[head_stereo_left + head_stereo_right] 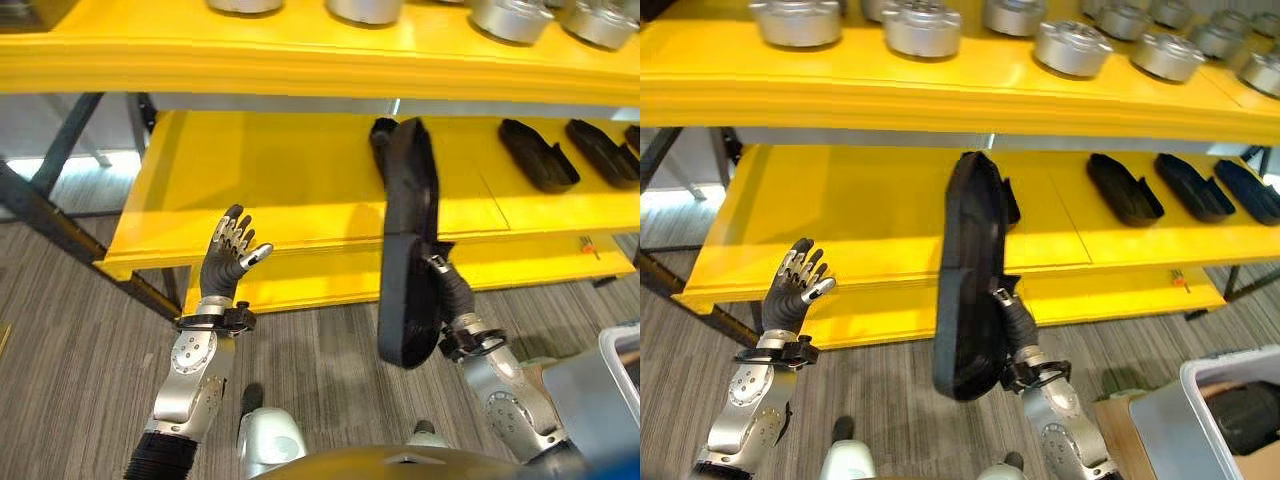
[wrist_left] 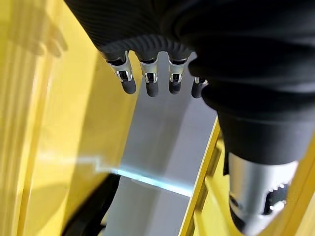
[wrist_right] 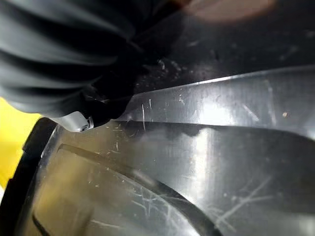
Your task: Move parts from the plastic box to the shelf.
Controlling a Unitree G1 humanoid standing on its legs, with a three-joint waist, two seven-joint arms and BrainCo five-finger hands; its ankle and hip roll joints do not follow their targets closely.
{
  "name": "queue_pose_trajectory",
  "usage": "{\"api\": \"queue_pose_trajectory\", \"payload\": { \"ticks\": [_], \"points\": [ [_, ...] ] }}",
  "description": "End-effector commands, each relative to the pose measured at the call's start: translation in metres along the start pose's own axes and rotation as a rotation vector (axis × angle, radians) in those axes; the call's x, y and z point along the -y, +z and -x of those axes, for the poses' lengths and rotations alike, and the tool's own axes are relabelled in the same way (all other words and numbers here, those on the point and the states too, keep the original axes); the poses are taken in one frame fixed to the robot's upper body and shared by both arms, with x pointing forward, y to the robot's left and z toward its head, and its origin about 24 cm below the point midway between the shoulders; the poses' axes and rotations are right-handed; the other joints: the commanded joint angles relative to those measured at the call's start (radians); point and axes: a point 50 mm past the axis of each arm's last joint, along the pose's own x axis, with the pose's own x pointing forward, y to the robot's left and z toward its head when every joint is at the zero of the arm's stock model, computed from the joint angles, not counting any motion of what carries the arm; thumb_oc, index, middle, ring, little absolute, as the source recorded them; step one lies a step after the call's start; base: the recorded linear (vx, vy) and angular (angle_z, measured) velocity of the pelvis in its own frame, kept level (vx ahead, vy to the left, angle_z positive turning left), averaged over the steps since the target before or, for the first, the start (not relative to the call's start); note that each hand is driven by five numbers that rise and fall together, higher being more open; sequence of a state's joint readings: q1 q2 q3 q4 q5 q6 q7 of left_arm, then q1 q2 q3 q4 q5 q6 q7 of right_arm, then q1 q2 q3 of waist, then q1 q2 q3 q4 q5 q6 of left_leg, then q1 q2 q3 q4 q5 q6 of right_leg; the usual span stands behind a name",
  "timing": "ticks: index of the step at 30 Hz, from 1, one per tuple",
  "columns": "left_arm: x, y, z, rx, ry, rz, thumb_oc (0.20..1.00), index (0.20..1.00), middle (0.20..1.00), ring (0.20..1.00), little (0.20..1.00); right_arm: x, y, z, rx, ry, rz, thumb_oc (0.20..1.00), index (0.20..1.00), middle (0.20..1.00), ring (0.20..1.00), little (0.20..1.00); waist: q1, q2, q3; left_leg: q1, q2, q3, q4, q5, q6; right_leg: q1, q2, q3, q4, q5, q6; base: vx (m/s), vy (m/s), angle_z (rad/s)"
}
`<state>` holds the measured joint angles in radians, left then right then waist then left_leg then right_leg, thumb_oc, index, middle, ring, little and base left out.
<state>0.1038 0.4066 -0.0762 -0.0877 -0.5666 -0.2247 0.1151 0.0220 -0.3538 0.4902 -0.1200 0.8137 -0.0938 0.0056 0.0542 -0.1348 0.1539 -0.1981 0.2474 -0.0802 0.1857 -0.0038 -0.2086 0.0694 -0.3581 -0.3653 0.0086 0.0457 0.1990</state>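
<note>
Yellow shelf (image 1: 300,190) boards are filling the left eye view, where the right hand (image 1: 447,290) is carrying a long black part (image 1: 408,250) upright at the lower board's edge; its fingers are hidden behind the part. In the right eye view, a plastic box (image 1: 1200,400) is sitting low right. In the left wrist view, the left hand (image 2: 147,81) is idling with straight, empty fingers. In the right wrist view, the part's scratched surface is pressing close. Placing looks underway; laying it flat comes next.

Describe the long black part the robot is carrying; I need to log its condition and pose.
The black part is a long, narrow, tray-like moulding of what looks like hard plastic, with a raised rim and a rounded lower end. Its glossy inner face shows fine scratches. It is held nearly upright, upper end at the lower shelf, lower end over the floor. The right robot hand grips it near the middle; finger positions are hidden.
</note>
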Motion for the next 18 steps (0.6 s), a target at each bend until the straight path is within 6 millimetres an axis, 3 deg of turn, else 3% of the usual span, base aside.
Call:
{"api": "queue_pose_trajectory", "payload": {
  "ticks": [1,2,3,6,8,11,12,15,16,17,18],
  "points": [
    [-0.002,0.016,-0.007,0.079,-0.011,-0.051,1.000,1.000,1.000,1.000,1.000,-0.017,0.037,-0.027,0.162,0.124,-0.050,0.200,0.200,0.200,0.200,0.200,0.032,0.015,0.018,0.060,-0.027,0.080,-0.056,-0.001,0.080,-0.018,-0.086,0.002,0.155,0.024,0.027,0.02,-0.077,0.36],
    [0.000,0.021,-0.014,0.095,-0.023,-0.066,1.000,1.000,1.000,1.000,1.000,-0.030,0.043,-0.044,0.161,0.181,-0.026,0.200,0.200,0.200,0.200,0.200,0.082,0.006,0.030,0.019,-0.037,0.049,-0.035,0.001,0.075,-0.005,-0.085,-0.037,0.155,0.021,0.027,0.01,-0.060,0.41],
    [0.000,0.022,-0.014,0.096,-0.023,-0.066,1.000,1.000,1.000,1.000,1.000,-0.030,0.044,-0.044,0.162,0.181,-0.026,0.200,0.200,0.200,0.200,0.200,0.081,0.006,0.031,0.017,-0.037,0.047,-0.033,0.001,0.075,-0.004,-0.085,-0.039,0.155,0.021,0.027,0.02,-0.071,0.68],
    [0.005,0.026,-0.021,0.109,-0.037,-0.063,1.000,1.000,1.000,1.000,1.000,-0.039,0.061,-0.072,0.204,0.176,0.027,0.200,0.200,0.200,0.200,0.200,0.156,0.006,0.064,-0.046,-0.048,0.008,0.004,0.000,0.068,0.005,-0.080,-0.092,0.157,0.014,0.025,-0.01,-0.049,0.46],
    [0.006,0.027,-0.023,0.113,-0.045,-0.059,1.000,1.000,1.000,1.000,1.000,-0.037,0.067,-0.076,0.227,0.160,0.032,0.200,0.200,0.200,0.200,0.200,0.163,0.004,0.068,-0.063,-0.053,0.000,0.012,0.003,0.069,0.001,-0.082,-0.099,0.157,0.014,0.024,-0.02,-0.018,0.23],
    [0.011,0.031,-0.026,0.126,-0.063,-0.043,1.000,1.000,1.000,1.000,1.000,-0.033,0.094,-0.089,0.309,0.093,0.069,0.200,0.200,0.200,0.200,0.200,0.191,0.014,0.096,-0.100,-0.058,-0.017,0.052,-0.007,0.068,-0.008,-0.083,-0.110,0.175,0.002,0.019,-0.05,0.001,0.22],
    [0.013,0.035,-0.027,0.142,-0.073,-0.028,1.000,1.000,1.000,1.000,1.000,-0.033,0.133,-0.099,0.430,0.058,0.121,0.200,0.200,0.200,0.200,0.200,0.204,0.025,0.125,-0.136,-0.067,-0.029,0.092,-0.018,0.072,-0.033,-0.086,-0.107,0.199,-0.010,0.015,-0.11,0.034,0.18],
    [0.015,0.041,-0.029,0.161,-0.091,-0.020,1.000,1.000,1.000,1.000,1.000,-0.030,0.173,-0.108,0.553,-0.011,0.180,0.200,0.200,0.200,0.200,0.200,0.216,0.045,0.165,-0.176,-0.075,-0.039,0.131,-0.028,0.078,-0.069,-0.094,-0.099,0.231,-0.022,0.007,-0.09,0.039,0.05],
    [0.015,0.041,-0.029,0.162,-0.091,-0.020,1.000,1.000,1.000,1.000,1.000,-0.031,0.174,-0.108,0.554,-0.011,0.180,0.200,0.200,0.200,0.200,0.200,0.216,0.045,0.166,-0.178,-0.075,-0.039,0.133,-0.028,0.078,-0.070,-0.094,-0.098,0.233,-0.023,0.007,-0.10,0.039,0.08],
    [0.019,0.044,-0.030,0.175,-0.111,-0.002,1.000,1.000,1.000,1.000,1.000,-0.025,0.204,-0.115,0.630,-0.092,0.190,0.200,0.200,0.200,0.200,0.200,0.223,0.063,0.193,-0.209,-0.082,-0.045,0.160,-0.035,0.083,-0.097,-0.099,-0.095,0.255,-0.033,0.003,-0.10,0.043,0.09],
    [0.019,0.044,-0.030,0.178,-0.111,0.001,1.000,1.000,1.000,1.000,1.000,-0.024,0.214,-0.116,0.657,-0.125,0.188,0.200,0.200,0.200,0.200,0.200,0.223,0.069,0.202,-0.221,-0.083,-0.043,0.168,-0.035,0.083,-0.108,-0.101,-0.091,0.263,-0.037,0.000,-0.10,0.043,0.08]
  ]
}}
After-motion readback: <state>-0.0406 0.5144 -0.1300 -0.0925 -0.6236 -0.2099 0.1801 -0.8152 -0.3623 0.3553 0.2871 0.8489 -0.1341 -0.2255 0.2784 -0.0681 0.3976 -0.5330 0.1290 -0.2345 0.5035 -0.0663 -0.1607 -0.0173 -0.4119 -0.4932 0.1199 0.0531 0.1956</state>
